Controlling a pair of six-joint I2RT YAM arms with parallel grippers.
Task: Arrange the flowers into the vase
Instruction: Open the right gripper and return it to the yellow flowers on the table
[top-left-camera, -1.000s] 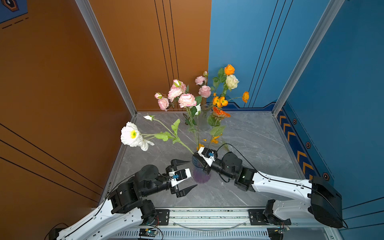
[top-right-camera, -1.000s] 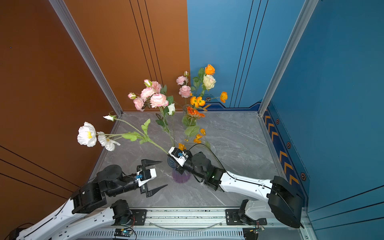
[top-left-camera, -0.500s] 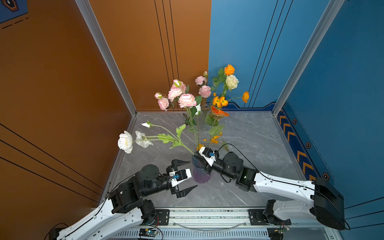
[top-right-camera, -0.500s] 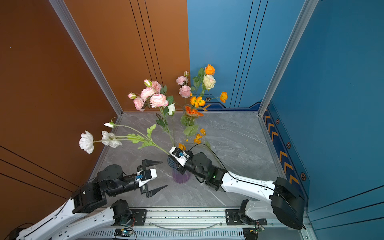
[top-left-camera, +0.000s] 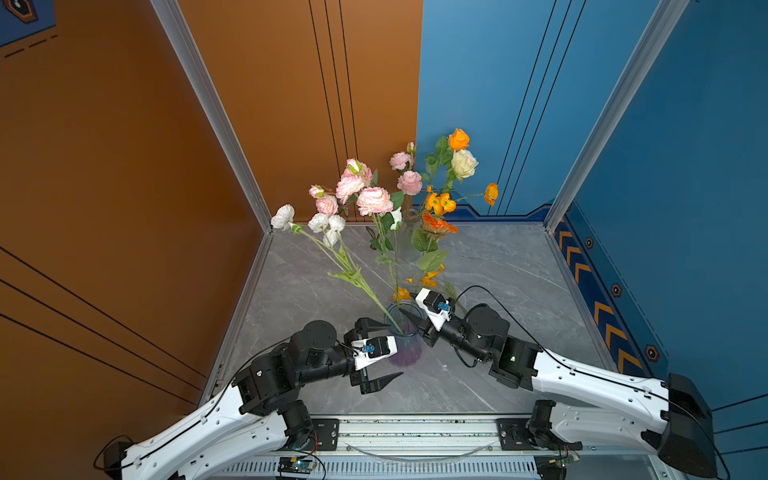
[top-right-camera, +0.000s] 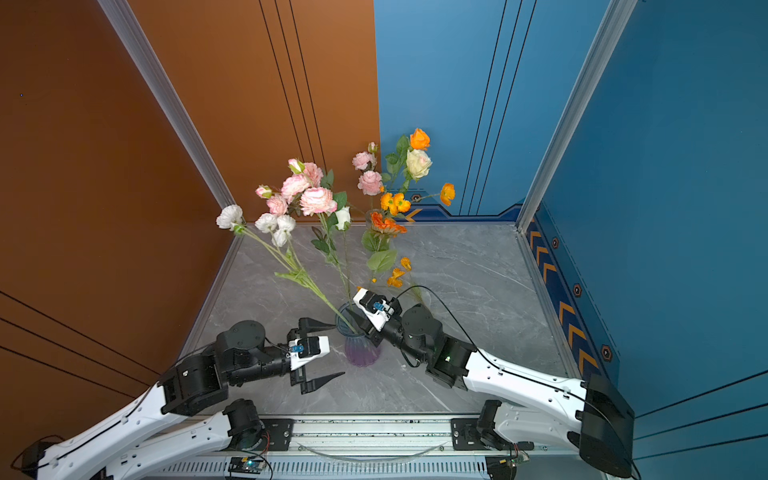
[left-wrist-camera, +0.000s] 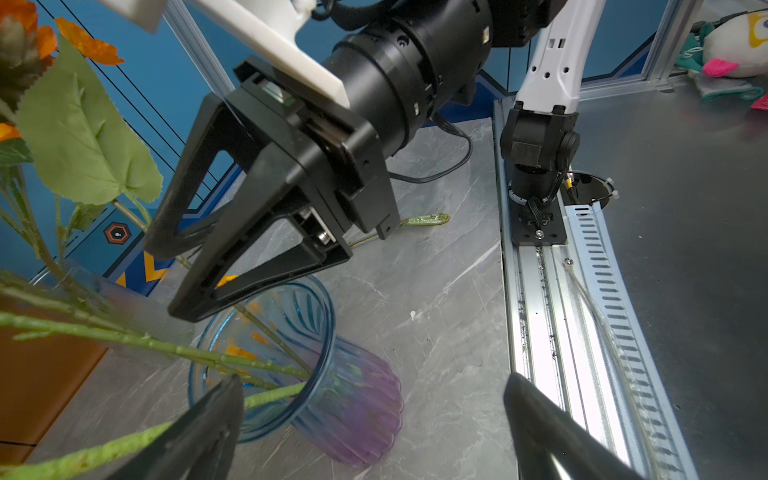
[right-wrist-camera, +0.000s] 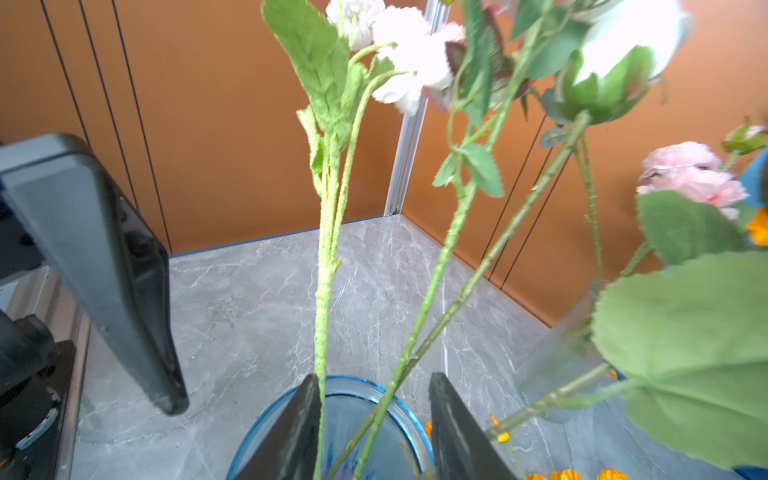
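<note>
A blue-rimmed purple glass vase (top-left-camera: 404, 347) (top-right-camera: 360, 349) stands near the table's front. In it stand flowers: a white-bloomed stem (top-left-camera: 332, 253) leaning left and back, and a pink-bloomed stem (top-left-camera: 374, 200). My right gripper (top-left-camera: 409, 319) (right-wrist-camera: 376, 399) hovers over the vase rim (right-wrist-camera: 357, 384) with its jaws apart. The green stems (right-wrist-camera: 322, 316) pass loosely between them, and the white one brushes one finger. My left gripper (top-left-camera: 392, 349) (left-wrist-camera: 372, 380) is wide open just left of the vase (left-wrist-camera: 353, 411), holding nothing.
A clear glass vase (top-left-camera: 409, 249) at the back holds orange and cream flowers (top-left-camera: 440, 203). Orange wall on the left, blue wall on the right. A metal rail (top-left-camera: 415, 432) runs along the front edge. A long-stemmed orange flower lies on the table.
My right gripper has opened and let go of the white-bloomed stem. That stem has swung up from a low lean to the left towards the back corner. The left arm has moved a little towards the vase.
</note>
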